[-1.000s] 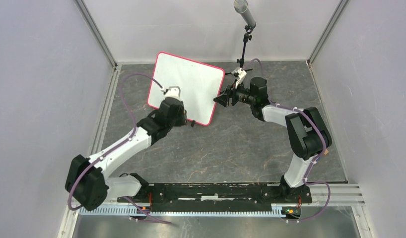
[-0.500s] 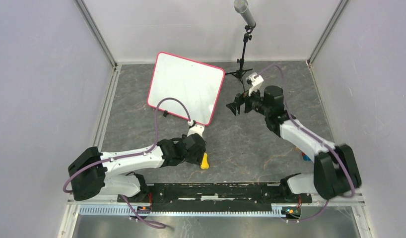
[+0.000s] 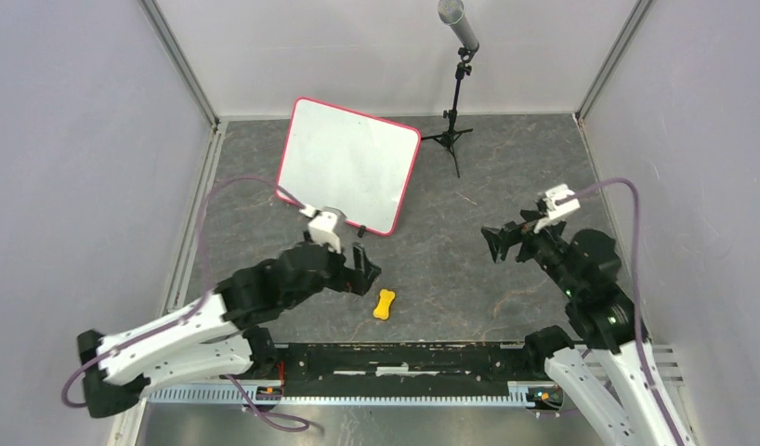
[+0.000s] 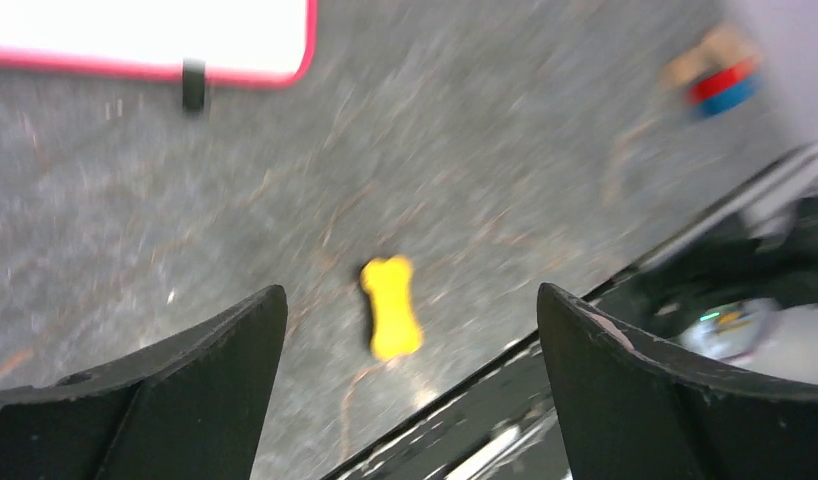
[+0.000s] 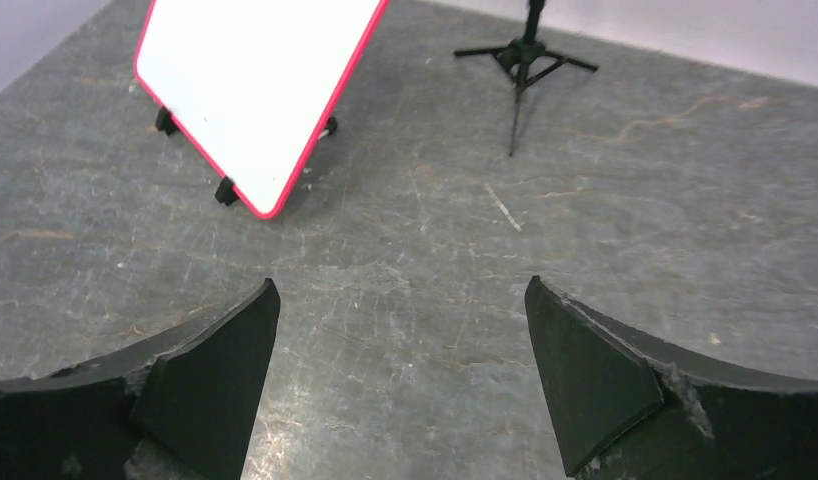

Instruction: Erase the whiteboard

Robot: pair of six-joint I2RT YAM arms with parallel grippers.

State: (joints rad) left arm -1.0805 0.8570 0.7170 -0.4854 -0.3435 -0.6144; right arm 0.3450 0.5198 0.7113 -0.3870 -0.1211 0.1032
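1x whiteboard, 1x yel. bone, 1x tripod.

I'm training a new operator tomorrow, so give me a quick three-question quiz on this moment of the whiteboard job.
1. True or false: the square white board with the red-pink rim bears dark handwriting.
2. Which is nearer the small yellow bone-shaped piece: A, the left gripper, or B, the right gripper?
3. Fill in: both grippers are ____ and hold nothing.
Key: 1 false; 2 A; 3 open.
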